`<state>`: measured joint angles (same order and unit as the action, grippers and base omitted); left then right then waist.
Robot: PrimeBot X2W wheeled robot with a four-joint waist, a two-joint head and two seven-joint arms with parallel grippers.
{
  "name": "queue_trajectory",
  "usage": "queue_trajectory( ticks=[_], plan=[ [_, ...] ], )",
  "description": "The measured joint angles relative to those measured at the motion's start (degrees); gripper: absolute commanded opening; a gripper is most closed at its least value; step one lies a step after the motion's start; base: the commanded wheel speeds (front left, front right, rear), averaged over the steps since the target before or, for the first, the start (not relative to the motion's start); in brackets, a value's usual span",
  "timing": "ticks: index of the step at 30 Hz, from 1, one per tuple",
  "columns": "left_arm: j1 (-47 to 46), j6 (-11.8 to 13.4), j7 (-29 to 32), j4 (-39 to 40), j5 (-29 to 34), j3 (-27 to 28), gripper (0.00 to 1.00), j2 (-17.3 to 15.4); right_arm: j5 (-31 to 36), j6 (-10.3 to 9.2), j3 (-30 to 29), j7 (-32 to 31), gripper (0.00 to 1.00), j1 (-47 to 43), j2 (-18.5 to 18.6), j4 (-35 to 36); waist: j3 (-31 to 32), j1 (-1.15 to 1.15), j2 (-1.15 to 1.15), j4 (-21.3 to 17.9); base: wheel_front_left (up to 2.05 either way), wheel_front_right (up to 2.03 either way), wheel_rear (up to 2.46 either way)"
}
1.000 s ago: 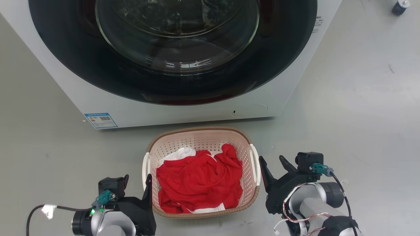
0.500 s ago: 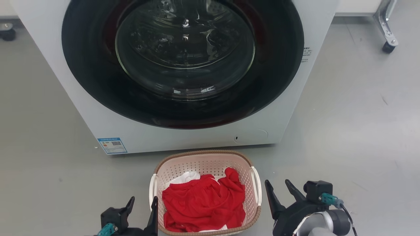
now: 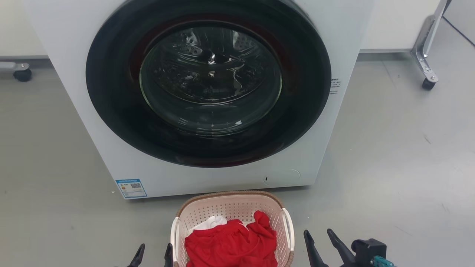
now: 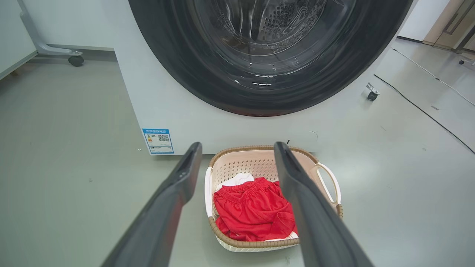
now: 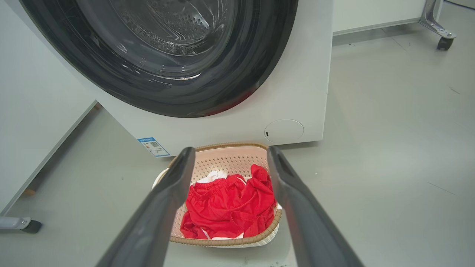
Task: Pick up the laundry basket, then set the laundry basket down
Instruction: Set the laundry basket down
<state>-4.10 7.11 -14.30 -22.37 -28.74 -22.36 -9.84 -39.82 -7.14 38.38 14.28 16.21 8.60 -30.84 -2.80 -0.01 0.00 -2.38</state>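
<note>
I see the laundry basket (image 3: 226, 207) sitting on the grey floor (image 3: 389, 167), just in front of the washing machine (image 3: 207, 178), with red clothing (image 3: 232, 246) inside. Left gripper (image 3: 155, 248) is spread, empty, raised well above and back from the basket's left handle; no contact. Right gripper (image 3: 318, 237) is spread, empty, raised well above and back from the right handle.

Left gripper (image 3: 155, 250), right gripper (image 3: 318, 238): each with two long, matte dark-grey fingers (image 4: 163, 218) tapering to pointed tips. Right wrist: boxy black housing (image 3: 368, 247) bearing a teal connector (image 3: 382, 262).
</note>
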Motion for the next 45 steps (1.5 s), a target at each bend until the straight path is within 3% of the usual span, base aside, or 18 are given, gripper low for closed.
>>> queue_trajectory(
  ticks=[18, 45],
  plan=[
    [10.12, 0.01, 0.00, 10.91, 8.99, 5.69, 1.00, 2.98, 11.70, -0.01, -10.53, 0.00, 1.00, -13.89, -2.05, 11.26, 3.42, 0.00, 0.00, -0.55, 0.00, 0.00, 0.00],
    [10.25, 0.01, 0.00, 13.82, 13.29, 11.18, 1.00, 4.70, 21.48, -0.01, -17.00, 0.00, 1.00, -16.94, -4.44, 19.31, 1.38, 0.01, 0.01, -0.10, 0.00, 0.00, 0.00]
  ],
)
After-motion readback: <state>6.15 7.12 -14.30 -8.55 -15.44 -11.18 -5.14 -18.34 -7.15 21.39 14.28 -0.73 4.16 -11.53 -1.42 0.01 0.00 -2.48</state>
